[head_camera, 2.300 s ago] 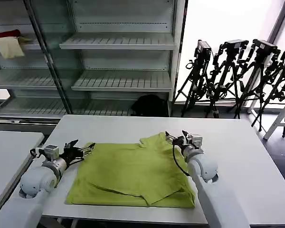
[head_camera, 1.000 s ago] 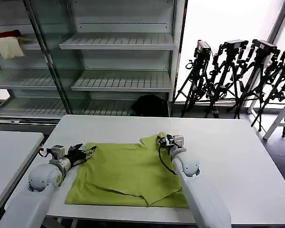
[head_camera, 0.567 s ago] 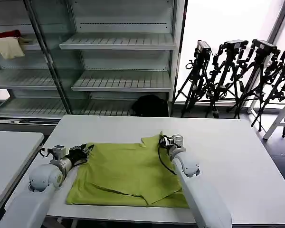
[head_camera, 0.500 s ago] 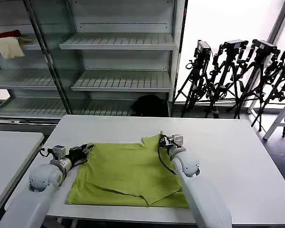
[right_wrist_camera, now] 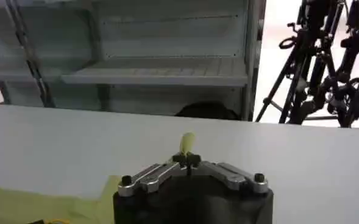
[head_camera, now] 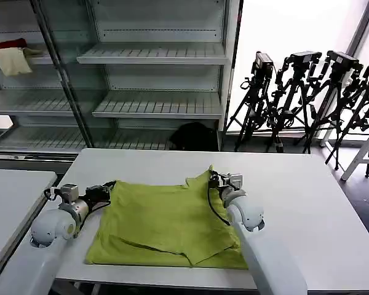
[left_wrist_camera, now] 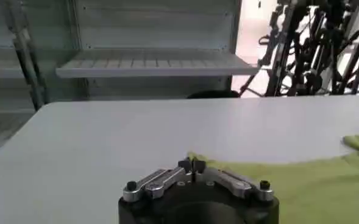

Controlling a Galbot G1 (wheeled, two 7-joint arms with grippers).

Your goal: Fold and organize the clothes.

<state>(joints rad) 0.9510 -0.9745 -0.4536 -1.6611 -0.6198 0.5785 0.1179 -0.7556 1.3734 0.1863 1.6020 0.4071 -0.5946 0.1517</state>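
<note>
While both jaws pinch its far corners, the T-shirt (head_camera: 169, 221) lies lengthwise left-right.

White arms (head_camera: 49, 228), black end effectors

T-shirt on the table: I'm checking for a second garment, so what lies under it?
Around the T-shirt white table shows. The left tool and right tool pinch its far corners. Whatever lies beneath the cloth is covered, so a second garment cannot be ruled out.
</note>
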